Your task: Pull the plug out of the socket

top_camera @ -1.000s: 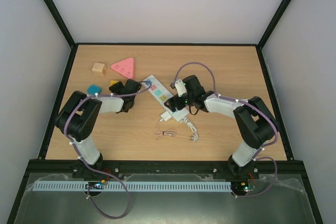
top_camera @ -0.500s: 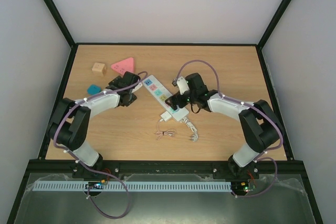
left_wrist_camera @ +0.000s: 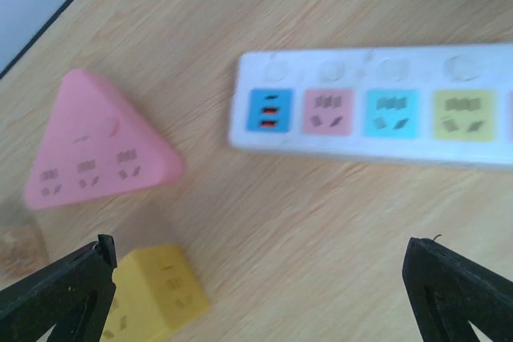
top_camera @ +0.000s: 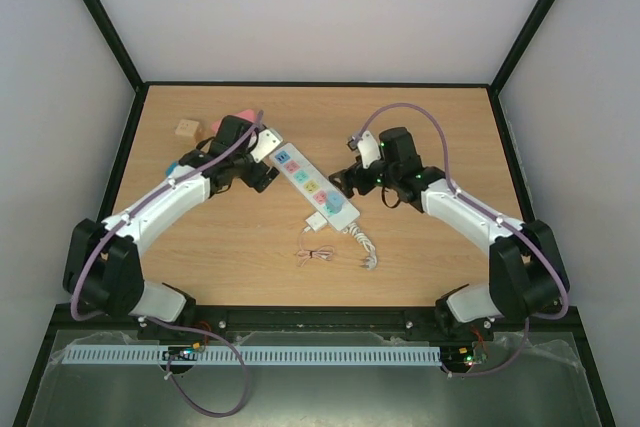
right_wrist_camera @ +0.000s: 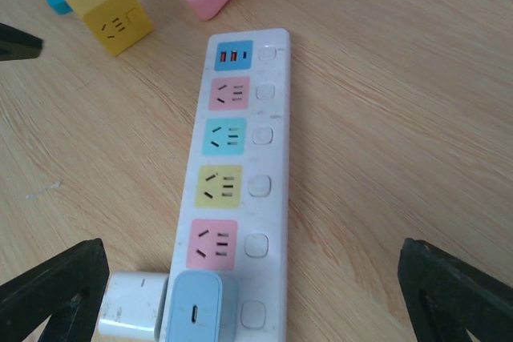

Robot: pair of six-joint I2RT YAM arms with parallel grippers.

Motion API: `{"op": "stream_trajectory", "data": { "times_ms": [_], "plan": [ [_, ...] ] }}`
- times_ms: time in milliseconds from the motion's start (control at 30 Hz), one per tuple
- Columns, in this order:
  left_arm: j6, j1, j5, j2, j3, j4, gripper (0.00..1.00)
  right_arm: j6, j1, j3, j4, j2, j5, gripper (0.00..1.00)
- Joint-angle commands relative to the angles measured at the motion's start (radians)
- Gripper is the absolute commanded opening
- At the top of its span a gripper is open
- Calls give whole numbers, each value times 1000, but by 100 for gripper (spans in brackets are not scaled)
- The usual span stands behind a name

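Plug (top_camera: 316, 222) (right_wrist_camera: 132, 314): a small white box set against the near end of the power strip (top_camera: 300, 175) (right_wrist_camera: 240, 158) (left_wrist_camera: 377, 110), about mid-worktop (top_camera: 430, 257). It touches a pale-blue-faced block (right_wrist_camera: 196, 306) that sits over the last outlet; whether the plug's pins are seated cannot be told. A thin cable bundle (top_camera: 315, 255) lies just beyond the plug toward the near edge, beside the strip's curled white cord (top_camera: 365, 247). The strip's long axis runs diagonally, from the far-left corner's side down toward the near-right. The right claw (top_camera: 342, 182) (right_wrist_camera: 250, 246), its fingers spread wide and holding nothing, hovers beside the strip's middle on the right-edge side. The plug lies from it toward the near edge, across the strip's width, at the lower left of the wrist view. The left claw (top_camera: 262, 175) (left_wrist_camera: 258, 244), likewise spread and empty, hangs by the strip's far end, near a pink triangle (left_wrist_camera: 96, 158) and a yellow cube (left_wrist_camera: 156, 294). The right arm is judged the nearer to the plug, and the left is placed to steady the strip's far end while the plug is drawn off.
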Motion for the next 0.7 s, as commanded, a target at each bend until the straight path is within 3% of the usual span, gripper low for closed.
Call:
{"op": "stream_trajectory", "data": {
  "times_ms": [0,333,667],
  "plan": [
    [-77,-44,218,-60,-13,-32,100,-31,-17,-31,-81,-52,20,96],
    [-175,-257,245,-9,-79,77,99,1,-47,-84,-95,-104,34,93],
    [-219,-335,225,179,14,122,96,29,-70,-130,-51,-120,55,93]
  ]
}}
